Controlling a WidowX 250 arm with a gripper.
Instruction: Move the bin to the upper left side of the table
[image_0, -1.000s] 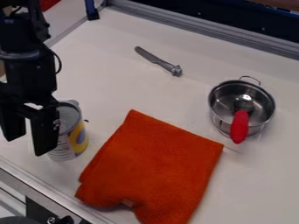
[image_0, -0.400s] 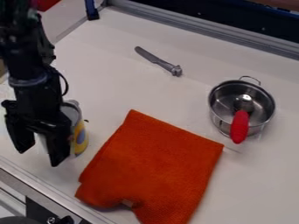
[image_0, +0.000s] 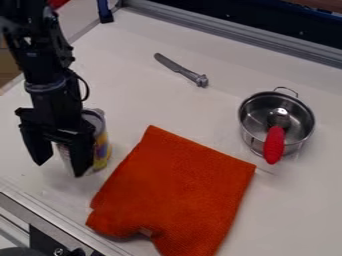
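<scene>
end effector (image_0: 60, 169) low at view's left, fingers spread; one finger in front of can (image_0: 102, 149), contact hard to judge; orange cloth (image_0: 177, 192) nearby.

Colours by clock position. Eight o'clock: gripper (image_0: 61, 169), black; beside it, can (image_0: 101, 145), with grey, white and yellow areas and a bluish-purple patch (the pattern is partly hidden). Six o'clock: cloth (image_0: 177, 190), plain orange-red (its small tag (image_0: 145, 232) is paler). Three o'clock: pot (image_0: 250, 132), silver; spoon (image_0: 274, 145), silver with a red handle. Twelve o'clock: knife (image_0: 175, 66), grey. Ground: tabletop (image_0: 227, 70), plain off-white.
</scene>
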